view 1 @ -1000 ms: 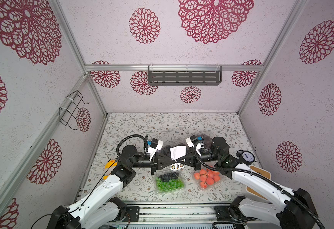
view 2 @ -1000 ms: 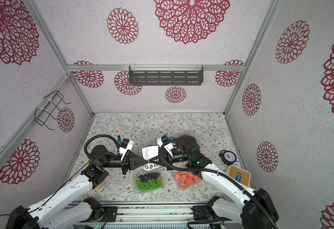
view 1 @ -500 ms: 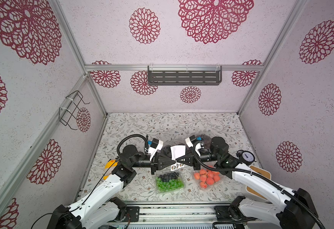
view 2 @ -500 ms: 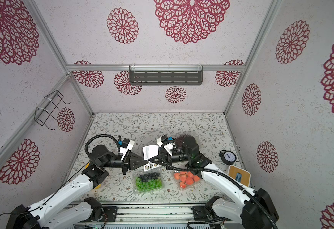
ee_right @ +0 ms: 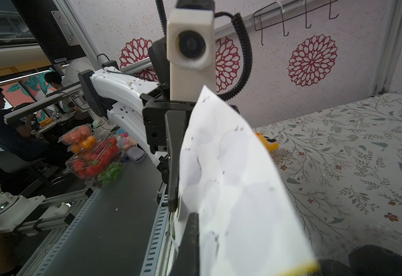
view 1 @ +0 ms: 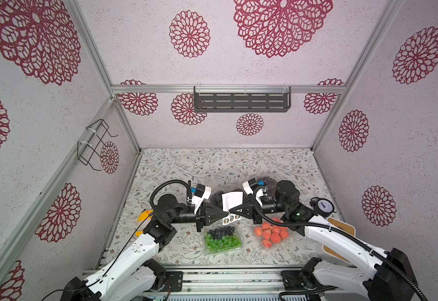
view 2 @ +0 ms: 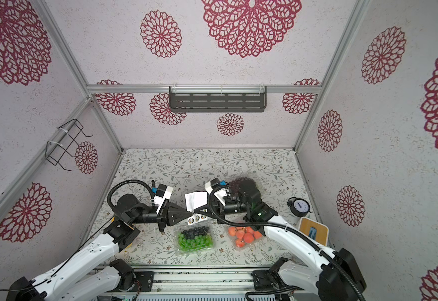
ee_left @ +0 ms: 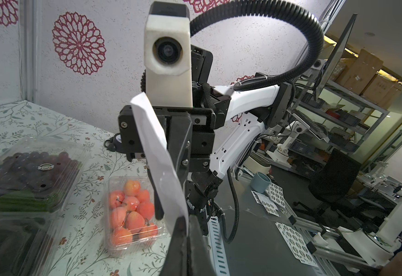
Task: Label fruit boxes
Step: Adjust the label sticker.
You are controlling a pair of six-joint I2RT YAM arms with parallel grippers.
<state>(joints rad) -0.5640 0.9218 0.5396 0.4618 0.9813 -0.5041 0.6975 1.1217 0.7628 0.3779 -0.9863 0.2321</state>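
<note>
Both grippers meet above the table's middle on a white sticker sheet [view 1: 232, 199] [view 2: 195, 199]. My left gripper [view 1: 226, 214] [ee_left: 187, 221] is shut on the sheet's lower edge [ee_left: 161, 167]. My right gripper [view 1: 233, 211] [ee_right: 191, 218] is shut on the same sheet [ee_right: 231, 191] from the opposite side. The green-and-blue fruit box [view 1: 221, 239] [view 2: 194, 239] and the orange-red one [view 1: 271, 234] [ee_left: 130, 210] lie just in front of them. The dark purple box [view 2: 241, 182] [ee_left: 32, 172], behind the right arm, carries a round label. The black box [ee_left: 11, 246] is mostly hidden under the grippers.
A dial timer [view 1: 322, 206] and a wooden-edged board [view 1: 341, 229] stand at the right edge. A yellow toy [view 1: 145, 216] lies behind the left arm. A dark shelf [view 1: 241, 100] and a wire rack [view 1: 95, 143] hang on the walls.
</note>
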